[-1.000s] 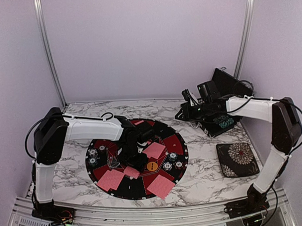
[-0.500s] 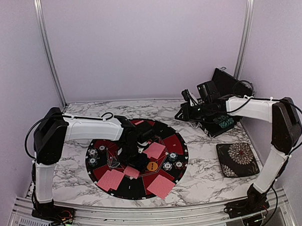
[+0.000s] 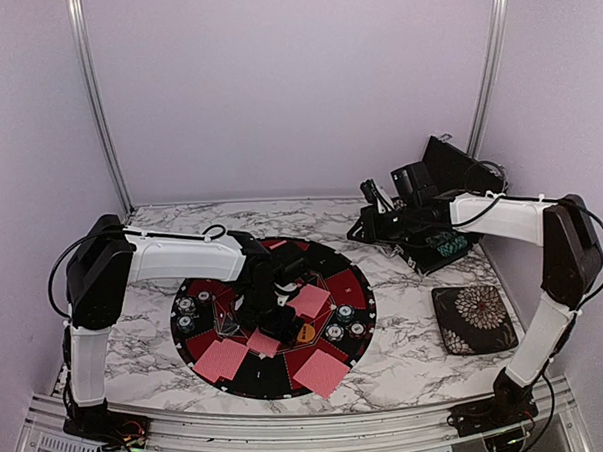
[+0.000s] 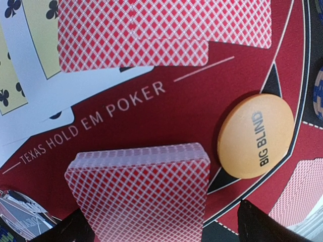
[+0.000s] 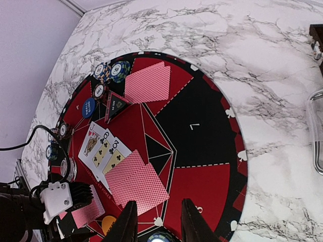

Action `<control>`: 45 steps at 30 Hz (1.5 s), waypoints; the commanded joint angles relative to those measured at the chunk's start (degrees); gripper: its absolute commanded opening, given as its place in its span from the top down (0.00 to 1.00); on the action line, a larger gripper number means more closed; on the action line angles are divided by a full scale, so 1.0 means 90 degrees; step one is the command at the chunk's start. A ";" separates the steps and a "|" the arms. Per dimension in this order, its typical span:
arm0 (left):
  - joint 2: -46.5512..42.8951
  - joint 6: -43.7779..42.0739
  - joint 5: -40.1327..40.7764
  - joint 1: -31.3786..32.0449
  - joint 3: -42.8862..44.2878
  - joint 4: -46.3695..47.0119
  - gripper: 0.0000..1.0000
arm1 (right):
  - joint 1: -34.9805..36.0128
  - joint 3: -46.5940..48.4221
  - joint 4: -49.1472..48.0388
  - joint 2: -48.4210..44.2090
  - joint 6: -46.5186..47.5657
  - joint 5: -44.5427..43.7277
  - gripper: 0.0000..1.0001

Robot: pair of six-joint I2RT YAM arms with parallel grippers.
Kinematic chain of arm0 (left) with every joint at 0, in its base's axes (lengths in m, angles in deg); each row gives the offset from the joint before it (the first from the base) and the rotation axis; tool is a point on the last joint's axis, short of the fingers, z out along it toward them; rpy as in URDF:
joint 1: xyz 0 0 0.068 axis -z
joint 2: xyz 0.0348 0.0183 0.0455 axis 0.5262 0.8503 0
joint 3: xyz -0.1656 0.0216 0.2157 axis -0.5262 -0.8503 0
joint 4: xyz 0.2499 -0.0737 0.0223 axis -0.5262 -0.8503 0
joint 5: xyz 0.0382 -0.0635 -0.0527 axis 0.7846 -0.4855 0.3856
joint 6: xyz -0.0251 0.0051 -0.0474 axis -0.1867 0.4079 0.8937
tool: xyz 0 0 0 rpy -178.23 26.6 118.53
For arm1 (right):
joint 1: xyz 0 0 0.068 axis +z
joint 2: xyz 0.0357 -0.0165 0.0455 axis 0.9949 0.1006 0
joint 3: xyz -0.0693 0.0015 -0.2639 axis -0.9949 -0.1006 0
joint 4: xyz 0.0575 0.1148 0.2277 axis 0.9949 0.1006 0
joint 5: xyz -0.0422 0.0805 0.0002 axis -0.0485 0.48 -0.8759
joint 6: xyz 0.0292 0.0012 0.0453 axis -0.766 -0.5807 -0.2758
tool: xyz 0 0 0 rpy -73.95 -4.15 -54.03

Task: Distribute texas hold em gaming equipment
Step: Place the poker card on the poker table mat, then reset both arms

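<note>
A white marble-patterned table (image 3: 407,356) between pale lilac walls carries a round red-and-black poker mat (image 3: 349,274). The deck of cards (image 4: 139,194) lies flat near the mat's centre, its long axis crosswise between the spread fingers of the left gripper (image 4: 161,227), released. The orange button (image 4: 256,136) sits just beside it. The right gripper (image 5: 157,222) hovers narrow-jawed, holding nothing.

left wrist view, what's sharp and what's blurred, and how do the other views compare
Left wrist view: the BIG BLIND disc and mat lettering read sharply; the card stack near the lens is soft and the frame edges smear. Right wrist view: the face-up cards are legible. Top view: evenly lit but too small for print.
</note>
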 commanded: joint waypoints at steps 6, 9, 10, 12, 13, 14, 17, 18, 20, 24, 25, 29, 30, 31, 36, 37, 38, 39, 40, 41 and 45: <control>0.0090 -0.0144 0.0665 -0.0145 -0.0128 0.0557 0.01 | 0.0117 0.0270 0.0027 -0.0230 -0.0091 -0.0155 0.72; 0.0064 -0.0152 0.0742 -0.0137 -0.0103 0.0493 0.01 | 0.0122 0.0273 0.0031 -0.0239 -0.0099 -0.0167 0.72; 0.0048 -0.0158 0.0769 -0.0144 -0.0098 0.0474 0.01 | 0.0130 0.0278 0.0032 -0.0240 -0.0094 -0.0173 0.72; 0.0021 -0.0163 0.0832 -0.0145 -0.0085 0.0438 0.01 | 0.0140 0.0285 0.0048 -0.0263 -0.0098 -0.0190 0.72; 0.0009 -0.0170 0.0846 -0.0145 -0.0079 0.0408 0.01 | 0.0141 0.0288 0.0052 -0.0275 -0.0103 -0.0202 0.72; -0.0004 -0.0177 0.0871 -0.0140 -0.0078 0.0386 0.01 | 0.0144 0.0282 0.0044 -0.0281 -0.0112 -0.0202 0.72; -0.0053 -0.0198 0.0964 -0.0145 -0.0064 0.0315 0.01 | 0.0160 0.0292 0.0053 -0.0297 -0.0116 -0.0215 0.72; -0.0070 -0.0201 0.0964 -0.0145 -0.0051 0.0301 0.01 | 0.0169 0.0300 0.0058 -0.0301 -0.0113 -0.0228 0.72; -0.0122 -0.0228 0.0922 -0.0140 -0.0044 0.0263 0.01 | 0.0179 0.0312 0.0075 -0.0312 -0.0123 -0.0241 0.72; -0.0215 -0.0332 0.0751 -0.0135 -0.0044 0.0232 0.01 | 0.0198 0.0323 0.0101 -0.0341 -0.0132 -0.0281 0.72; -0.0236 -0.0361 0.0693 -0.0134 -0.0032 0.0234 0.01 | 0.0196 0.0327 0.0114 -0.0344 -0.0125 -0.0296 0.72; -0.0314 -0.0472 0.0603 -0.0133 0.0013 0.0225 0.01 | 0.0205 0.0345 0.0168 -0.0354 -0.0138 -0.0373 0.72; -0.0341 -0.0496 0.0620 -0.0135 0.0031 0.0220 0.01 | 0.0210 0.0336 0.0182 -0.0359 -0.0138 -0.0400 0.72; -0.0361 -0.0512 0.0629 -0.0133 0.0055 0.0216 0.01 | 0.0210 0.0339 0.0193 -0.0372 -0.0143 -0.0434 0.72; -0.0505 -0.0618 0.0754 -0.0145 0.0224 0.0126 0.01 | 0.0211 0.0323 0.0274 -0.0438 -0.0167 -0.0620 0.72; -0.0551 -0.0631 0.0786 -0.0151 0.0254 0.0111 0.01 | 0.0208 0.0311 0.0279 -0.0459 -0.0173 -0.0661 0.71; -0.0606 -0.0657 0.0819 -0.0163 0.0286 0.0087 0.01 | 0.0209 0.0299 0.0277 -0.0486 -0.0187 -0.0709 0.71; -0.0655 -0.0679 0.0841 -0.0169 0.0315 0.0066 0.01 | 0.0210 0.0292 0.0285 -0.0508 -0.0200 -0.0749 0.71; -0.0729 -0.0714 0.0864 -0.0167 0.0351 0.0044 0.01 | 0.0210 0.0281 0.0288 -0.0543 -0.0215 -0.0810 0.71; -0.0807 -0.0737 0.0883 -0.0187 0.0378 0.0031 0.01 | 0.0210 0.0257 0.0273 -0.0583 -0.0227 -0.0874 0.70; -0.1235 -0.0759 0.1056 -0.0290 0.0439 0.0030 0.01 | 0.0210 0.0139 0.0181 -0.0798 -0.0279 -0.1169 0.59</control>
